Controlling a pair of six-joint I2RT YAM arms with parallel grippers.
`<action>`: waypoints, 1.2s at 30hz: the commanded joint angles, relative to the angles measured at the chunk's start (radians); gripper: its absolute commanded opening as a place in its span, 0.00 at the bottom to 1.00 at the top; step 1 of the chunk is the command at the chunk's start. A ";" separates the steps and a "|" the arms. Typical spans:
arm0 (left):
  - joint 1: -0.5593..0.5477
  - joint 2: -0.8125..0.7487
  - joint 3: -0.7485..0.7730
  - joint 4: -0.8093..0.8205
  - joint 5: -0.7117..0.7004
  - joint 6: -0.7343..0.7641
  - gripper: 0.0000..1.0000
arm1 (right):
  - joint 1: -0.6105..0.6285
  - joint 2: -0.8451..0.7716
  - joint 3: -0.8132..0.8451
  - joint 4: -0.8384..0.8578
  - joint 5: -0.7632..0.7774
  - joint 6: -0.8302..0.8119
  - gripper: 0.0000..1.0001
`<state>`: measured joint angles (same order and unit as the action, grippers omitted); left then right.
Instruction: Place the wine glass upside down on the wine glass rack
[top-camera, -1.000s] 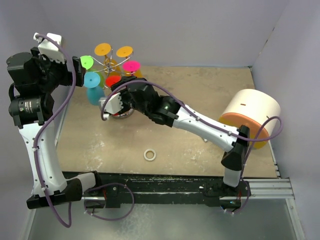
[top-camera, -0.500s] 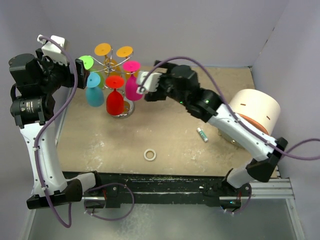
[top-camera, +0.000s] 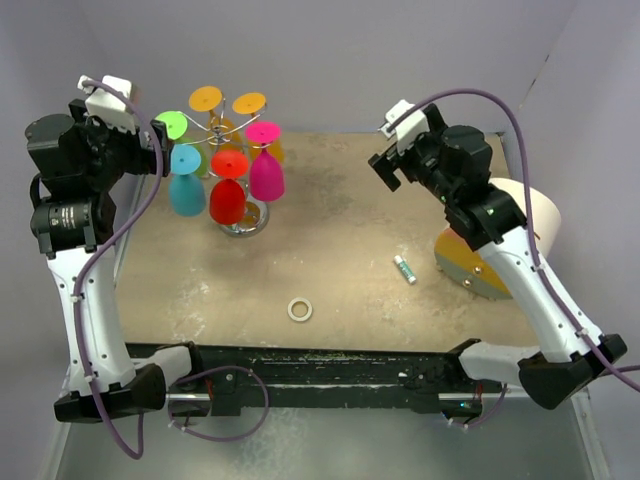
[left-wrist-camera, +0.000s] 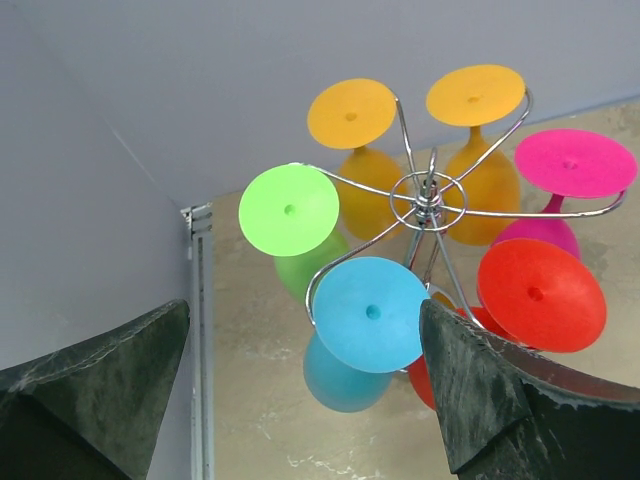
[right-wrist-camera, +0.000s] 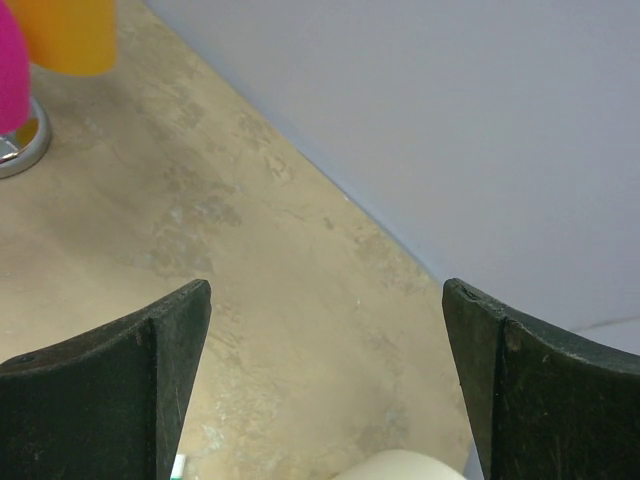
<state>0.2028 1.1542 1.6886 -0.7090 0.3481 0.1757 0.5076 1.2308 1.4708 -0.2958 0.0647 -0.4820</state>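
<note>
While six coloured glasses hang bowl-down from the wine glass rack (top-camera: 232, 140) at the back left of the table (top-camera: 350, 290), the overhead view shows neither arm carrying anything. Each foot lies flat on a curled wire arm with the stem slotted through, which keeps the bowls dangling around the central stem. The pink glass (top-camera: 266, 175) and red glass (top-camera: 227, 200) hang on the side nearest the table's middle. No glass stands on the table or sits in a gripper, so the placing looks done. The left gripper (top-camera: 157, 150) hovers just beside the rack, jaws spread. The right gripper (top-camera: 384, 165) is well apart from it, toward the right, likewise spread and empty. A white ring (top-camera: 299, 310) and a small tube (top-camera: 404, 268) lie on the table.

From the left wrist, the blue glass (left-wrist-camera: 371, 313) and green glass (left-wrist-camera: 289, 210) hang nearest, seen between wide-open fingers (left-wrist-camera: 100, 390) that touch nothing.

From the right wrist, both dark fingers stand far apart over bare table, with the rack's round base (right-wrist-camera: 15, 150) and the pink and orange glasses at the far left edge.
</note>
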 joint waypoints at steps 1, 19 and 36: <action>0.006 -0.050 -0.058 0.147 -0.067 -0.002 0.99 | -0.087 -0.042 -0.007 0.022 -0.046 0.147 1.00; 0.007 -0.243 -0.290 0.332 -0.158 -0.166 0.99 | -0.354 -0.225 -0.032 -0.025 -0.046 0.297 1.00; 0.006 -0.382 -0.346 0.284 0.052 -0.075 0.99 | -0.445 -0.397 -0.066 -0.062 -0.016 0.274 1.00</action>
<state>0.2028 0.7803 1.3430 -0.4496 0.3374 0.0547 0.0711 0.8658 1.4151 -0.3656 0.0109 -0.2119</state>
